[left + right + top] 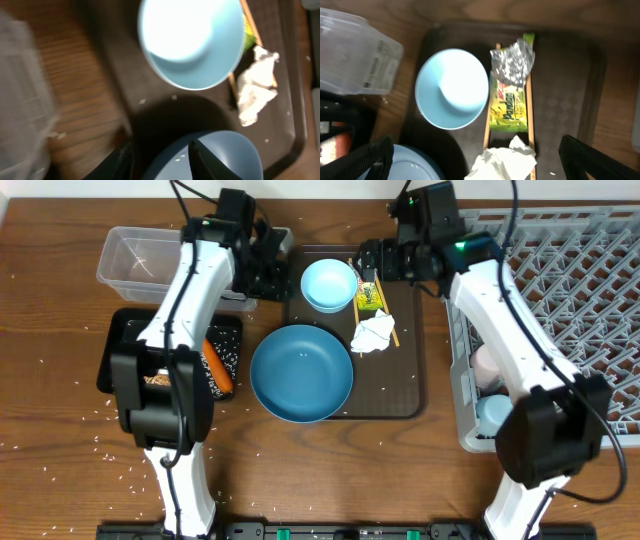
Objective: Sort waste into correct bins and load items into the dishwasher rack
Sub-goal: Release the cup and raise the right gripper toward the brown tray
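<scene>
The left gripper (161,146) hovers over the left edge of the brown rectangular serving tray (405,380), its fingers apart with nothing between them; the right gripper (476,142) hangs above the tray's far end with its fingers spread wide, empty too; on the tray the small light-blue bowl (451,89) sits upright at the back, the large blue bowl (301,373) stands in front of it at the near left, overhanging the tray's edge; just right of the small bowl the yellow-green foil wrapper (507,107) lies along the pair of wooden chopsticks (530,107), and the crumpled white tissue (500,162) rests on their near ends; the clear rectangular plastic tub (135,255) stands at the far left of the table; the shallow black rectangular tray (125,330) lies in front of it, holding the orange carrot (218,372) and some rice; loose white rice (60,450) dots the wood; the large grey lattice dishwasher rack (580,270) fills the right side, with the pink cup (486,363) and light-blue cup (492,415) along its left edge.
</scene>
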Robot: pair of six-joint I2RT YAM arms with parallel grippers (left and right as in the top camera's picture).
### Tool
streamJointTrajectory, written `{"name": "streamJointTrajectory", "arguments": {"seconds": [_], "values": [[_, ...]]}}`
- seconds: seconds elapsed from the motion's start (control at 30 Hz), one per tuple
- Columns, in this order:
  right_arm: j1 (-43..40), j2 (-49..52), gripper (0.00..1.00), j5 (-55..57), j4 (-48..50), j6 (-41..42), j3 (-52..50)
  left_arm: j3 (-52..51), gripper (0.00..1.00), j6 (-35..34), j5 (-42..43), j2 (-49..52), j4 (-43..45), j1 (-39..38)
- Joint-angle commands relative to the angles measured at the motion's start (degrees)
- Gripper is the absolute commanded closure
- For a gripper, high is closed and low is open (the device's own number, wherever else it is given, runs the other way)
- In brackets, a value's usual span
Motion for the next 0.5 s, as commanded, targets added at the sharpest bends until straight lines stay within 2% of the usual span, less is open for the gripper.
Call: {"name": "streamJointTrajectory", "arguments": {"seconds": [0.0, 0.13, 0.23, 0.47], "values": [[-0.6, 0.8, 0.01, 0.2, -0.5, 1.8, 0.7, 1.4, 0.62, -1.2, -6.4, -9.2, 0.2, 2.4], [-1.0, 0.8, 0.01, 0.6, 0.3, 1.8, 0.7, 1.4, 0.61, -1.1, -11.6, -17.8, 1.4, 4.5], [-0.9, 0.9, 0.01, 3.1, 2.0, 1.8, 0.7, 1.4, 0.53, -1.2, -12.3, -21.3, 2.1, 5.3], [-3.0, 0.9, 0.01, 4.9, 2.8, 5.2, 0.7, 1.2, 0.51, -2.5, -11.2, -19.3, 3.3, 2.8]]}}
